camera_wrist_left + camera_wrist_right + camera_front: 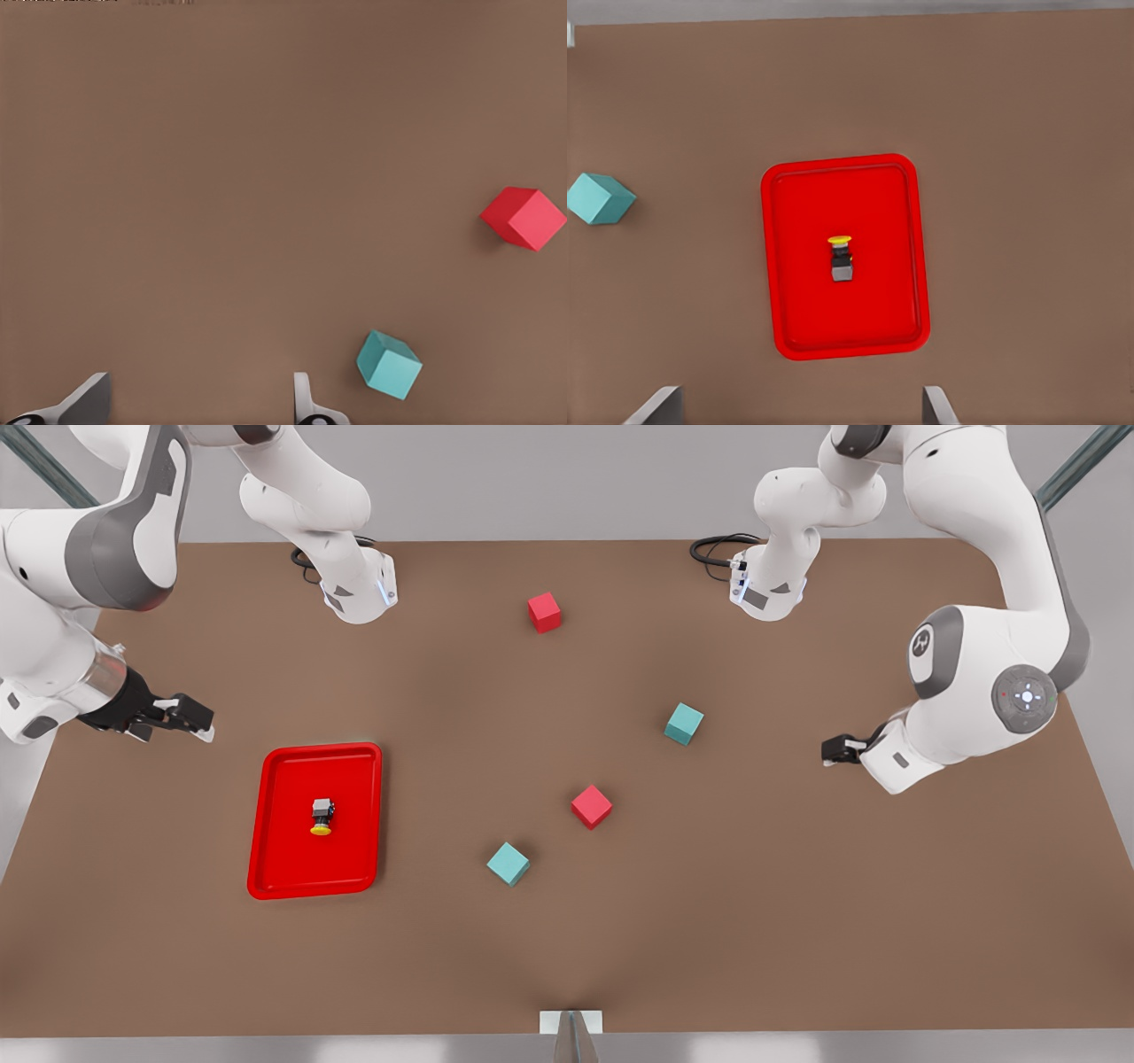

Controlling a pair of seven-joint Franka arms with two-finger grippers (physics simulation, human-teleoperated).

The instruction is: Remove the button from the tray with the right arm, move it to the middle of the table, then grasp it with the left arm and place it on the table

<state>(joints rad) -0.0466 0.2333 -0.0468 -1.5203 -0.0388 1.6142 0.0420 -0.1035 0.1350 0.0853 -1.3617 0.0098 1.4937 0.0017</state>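
The button [322,816], yellow cap on a small black-and-grey body, lies on its side near the middle of the red tray [266,841] at the front view's left. The right wrist view looks down on the same button [841,258] and tray [908,257]. My right gripper [197,721] hovers open above the table just beyond the tray's far left corner, its fingertips [663,404] wide apart. At the front view's right my left gripper [829,750] waits open above the brown table [753,921], with its fingertips [89,400] spread over bare tabletop.
Two red cubes [544,612] [591,806] and two teal cubes [683,723] [508,864] are scattered over the middle of the table. The left wrist view takes in a teal cube [388,364] and a red cube [524,218]. Both arm bases stand at the far edge.
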